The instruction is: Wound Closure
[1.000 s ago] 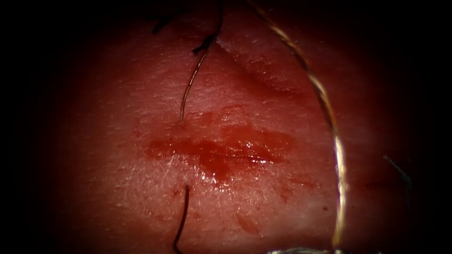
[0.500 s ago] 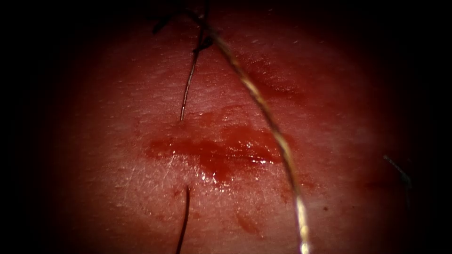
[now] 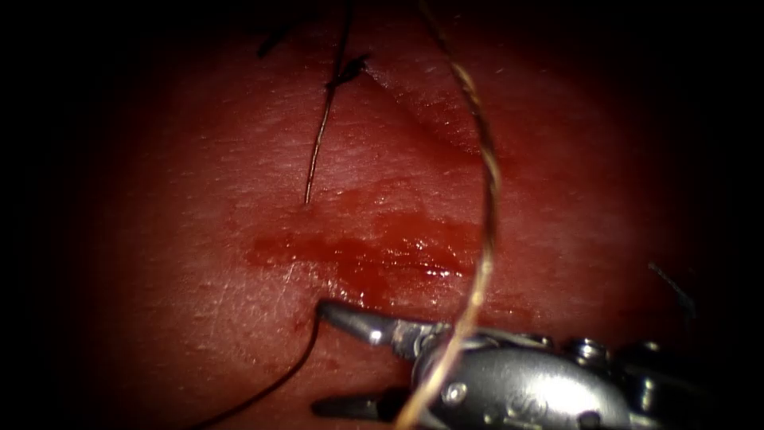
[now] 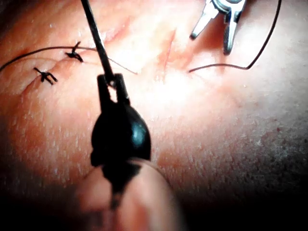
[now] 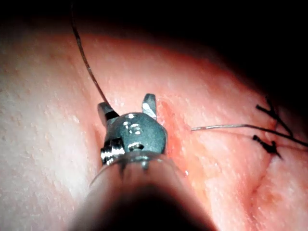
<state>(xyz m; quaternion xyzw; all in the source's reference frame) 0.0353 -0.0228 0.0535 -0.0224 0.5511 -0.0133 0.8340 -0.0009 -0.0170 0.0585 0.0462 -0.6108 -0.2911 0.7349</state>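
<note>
The right tool (image 3: 320,358) has its jaws spread and empty, the upper tip beside the dark thread (image 3: 274,381) where it leaves the tissue (image 3: 199,239) near the cut (image 3: 366,255); the left tool (image 4: 112,85) is clamped on thread. This looks like thread handling; any grasp needs the jaws astride that strand. Where the needle lies I cannot tell

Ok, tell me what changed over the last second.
The right tool has come in from the lower right, jaws open and empty, upper jaw against the dark thread below the red fluid; that thread now bends leftward. The pale strand swung left, then partway back. The left tool holds a taut thread. The knot and tissue are unchanged.
</note>
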